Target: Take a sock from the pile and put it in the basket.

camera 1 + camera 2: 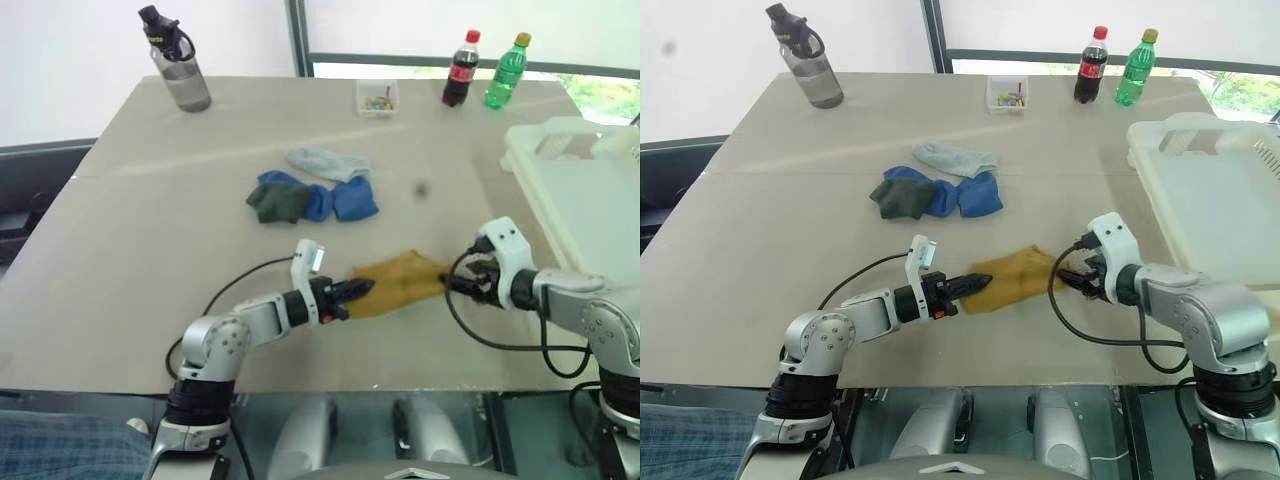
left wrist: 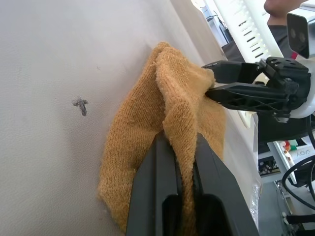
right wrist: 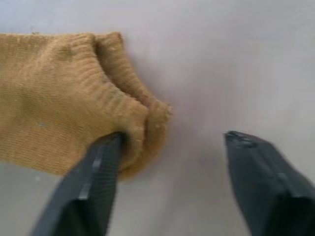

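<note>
1 table (image 1: 140,230), flat beige top, w/ everything on it. 1 basket (image 1: 600,215), cream-white hard plastic, rectangular w/ raised rim, at the table's 3 o'clock edge. 3 bottles along the far edge: 1 clear grey water bottle (image 1: 180,62) w/ black cap at 11 o'clock, 1 cola bottle (image 1: 461,69) w/ red cap and 1 green soda bottle (image 1: 506,72) w/ yellow cap, both approx 1 o'clock. 1 small clear box (image 1: 377,98) at 12 o'clock. The pile (image 1: 312,187) mid-table: approx 4 soft knit socks, 2 blue, 1 dark green-grey, 1 pale grey, bunched and touching.

1 mustard sock (image 1: 400,283), ribbed knit, crumpled, lies apart from the pile at its 5 o'clock, between the 2 grippers. Left gripper (image 1: 358,291) is at the sock's 9 o'clock end, fingers clamped tight on a raised fold. Right gripper (image 3: 172,147) is at the sock's 3 o'clock end, jaws spread wide, gripping nothing; one finger (image 3: 96,184) touches the cuff, the other stands clear over bare table.
</note>
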Tool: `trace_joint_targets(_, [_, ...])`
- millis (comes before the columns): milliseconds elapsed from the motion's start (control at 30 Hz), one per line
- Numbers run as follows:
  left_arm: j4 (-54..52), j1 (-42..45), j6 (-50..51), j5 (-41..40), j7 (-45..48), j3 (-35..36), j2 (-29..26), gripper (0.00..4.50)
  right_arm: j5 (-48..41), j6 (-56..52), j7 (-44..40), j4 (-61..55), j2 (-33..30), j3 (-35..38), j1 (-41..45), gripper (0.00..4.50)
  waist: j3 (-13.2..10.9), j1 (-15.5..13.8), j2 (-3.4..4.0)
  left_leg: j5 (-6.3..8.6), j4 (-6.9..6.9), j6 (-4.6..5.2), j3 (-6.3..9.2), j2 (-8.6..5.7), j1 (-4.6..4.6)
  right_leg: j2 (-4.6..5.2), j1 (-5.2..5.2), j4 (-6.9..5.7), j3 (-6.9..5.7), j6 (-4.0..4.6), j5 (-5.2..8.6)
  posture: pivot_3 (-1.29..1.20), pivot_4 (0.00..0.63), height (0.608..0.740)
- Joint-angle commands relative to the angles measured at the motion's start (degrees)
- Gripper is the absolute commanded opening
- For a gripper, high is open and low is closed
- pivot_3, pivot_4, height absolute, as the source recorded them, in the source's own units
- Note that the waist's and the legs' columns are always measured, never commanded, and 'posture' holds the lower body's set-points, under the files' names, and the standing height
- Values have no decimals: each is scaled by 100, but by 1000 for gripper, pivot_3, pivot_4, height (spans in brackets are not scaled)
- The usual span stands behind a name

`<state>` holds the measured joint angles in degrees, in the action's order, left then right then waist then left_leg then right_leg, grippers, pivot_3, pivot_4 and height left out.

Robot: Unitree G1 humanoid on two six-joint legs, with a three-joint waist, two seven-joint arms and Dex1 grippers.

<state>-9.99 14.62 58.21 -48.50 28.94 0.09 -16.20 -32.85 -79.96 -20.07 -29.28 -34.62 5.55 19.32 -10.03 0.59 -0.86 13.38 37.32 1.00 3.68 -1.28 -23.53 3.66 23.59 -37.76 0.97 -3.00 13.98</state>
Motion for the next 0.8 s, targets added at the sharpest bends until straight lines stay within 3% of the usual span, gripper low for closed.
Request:
trace_joint_targets(33, [120, -3, 0, 70, -12, 25, 36, 0, -177, 46, -263, -377, -298, 279, 237, 3908, 0, 1, 0, 0, 0, 0, 0, 0, 1, 0, 0, 0, 0, 0, 0, 0, 150, 740])
trace_joint_targets(300, [137, 21, 25, 87, 4, 19, 33, 0, -841, -32, -368, -549, 495, 385, 505, 3908, 2, -3, -3, 0, 2, 0, 3, 4, 3, -6, -3, -2, 0, 0, 0, 0, 150, 740])
trace_joint_targets(500, [89, -3, 63, 68, 12, 29, -4, 0, -236, 1003, -398, -219, 437, -323, 38, 3908, 2, 1, -2, 0, 3, 0, 1, 1, 2, 0, -3, -2, 3, -1, 0, 0, 150, 740])
trace_joint_targets(800, [50, -20, 104, 53, -6, 54, -33, 0, -723, 1861, -889, -302, 789, 54, -231, 3908, 2, 8, -1, 0, 3, 0, -3, 4, 9, -4, -4, -8, 6, -1, 0, 0, 150, 740])
